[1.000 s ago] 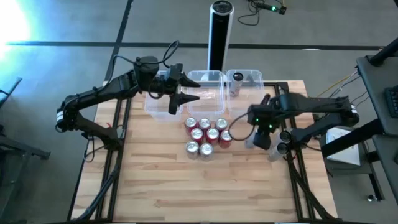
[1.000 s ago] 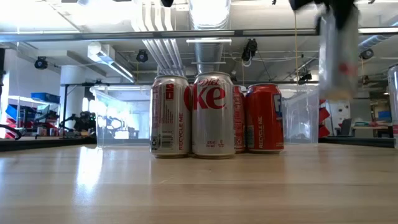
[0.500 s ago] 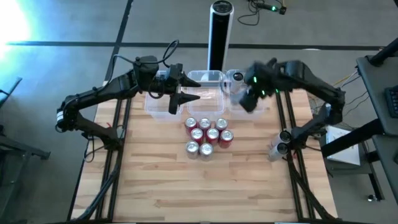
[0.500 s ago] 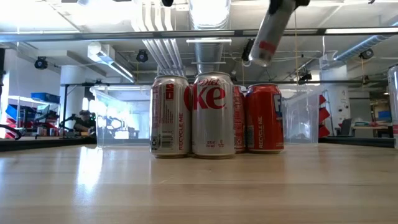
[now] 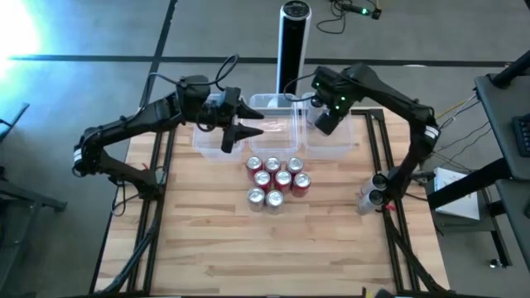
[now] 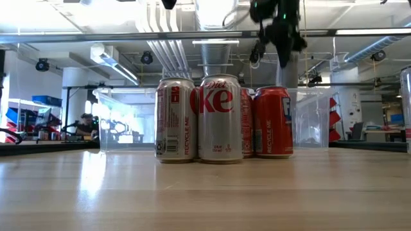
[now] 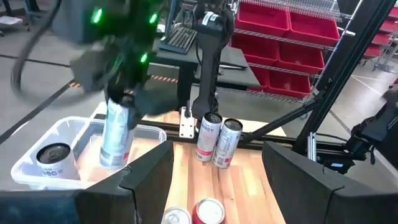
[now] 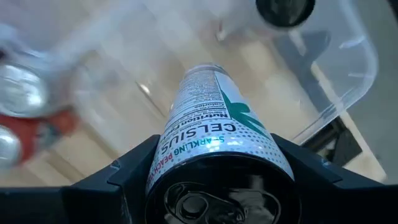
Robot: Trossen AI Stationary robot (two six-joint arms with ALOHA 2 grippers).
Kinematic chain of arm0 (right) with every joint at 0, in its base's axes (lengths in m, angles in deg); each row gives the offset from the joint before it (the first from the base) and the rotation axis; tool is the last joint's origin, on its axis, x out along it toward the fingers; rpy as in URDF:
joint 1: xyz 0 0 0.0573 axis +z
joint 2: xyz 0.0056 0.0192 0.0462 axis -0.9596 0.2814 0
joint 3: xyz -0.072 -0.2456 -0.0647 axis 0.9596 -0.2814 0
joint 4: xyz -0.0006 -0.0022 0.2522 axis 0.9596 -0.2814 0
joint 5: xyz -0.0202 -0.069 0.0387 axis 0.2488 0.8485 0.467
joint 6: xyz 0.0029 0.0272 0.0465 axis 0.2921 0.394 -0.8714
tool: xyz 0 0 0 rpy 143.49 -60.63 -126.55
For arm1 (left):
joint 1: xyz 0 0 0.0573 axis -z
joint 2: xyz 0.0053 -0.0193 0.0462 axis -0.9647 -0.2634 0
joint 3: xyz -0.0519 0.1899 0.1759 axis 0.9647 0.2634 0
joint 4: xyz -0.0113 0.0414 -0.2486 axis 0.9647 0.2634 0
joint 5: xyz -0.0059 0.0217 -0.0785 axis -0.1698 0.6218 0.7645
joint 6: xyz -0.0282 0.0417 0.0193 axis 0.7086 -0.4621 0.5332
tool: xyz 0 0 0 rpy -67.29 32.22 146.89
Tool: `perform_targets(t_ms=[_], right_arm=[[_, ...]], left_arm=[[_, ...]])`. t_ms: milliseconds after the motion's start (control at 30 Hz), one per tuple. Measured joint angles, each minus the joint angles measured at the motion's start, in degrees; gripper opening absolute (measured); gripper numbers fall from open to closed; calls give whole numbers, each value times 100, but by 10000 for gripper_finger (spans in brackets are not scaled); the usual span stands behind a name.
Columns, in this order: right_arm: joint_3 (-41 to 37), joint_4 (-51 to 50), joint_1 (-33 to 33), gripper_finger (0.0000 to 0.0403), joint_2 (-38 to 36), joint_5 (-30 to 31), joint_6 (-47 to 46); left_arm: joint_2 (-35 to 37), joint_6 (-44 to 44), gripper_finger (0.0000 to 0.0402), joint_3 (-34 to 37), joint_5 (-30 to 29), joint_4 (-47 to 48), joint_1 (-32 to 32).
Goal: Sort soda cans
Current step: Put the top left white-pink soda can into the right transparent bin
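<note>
In the upper centre-right of the high view, the right gripper (image 5: 325,118) is pinching a slim white can (image 8: 214,127) and hanging it over the right-hand clear tub (image 5: 348,142), where one can (image 7: 55,159) is already standing. The left gripper (image 5: 234,132), fingers spread and empty, is hovering over the left tub (image 5: 203,142). Eight cans (image 5: 276,180) are waiting clustered mid-table. A tilted release is likely to topple the carried can against its neighbour or clip the tub's rim.
</note>
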Motion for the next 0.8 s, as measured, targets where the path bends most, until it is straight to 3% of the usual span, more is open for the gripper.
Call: perform_targets(t_ms=[400,800], right_arm=[[-788,1150,-815,251,429,17,663],[-811,1213,-1003,255,927,301,1423]], left_arm=[[114,-45,231,0,-125,-1,0],[130,14,231,0,-212,90,0]])
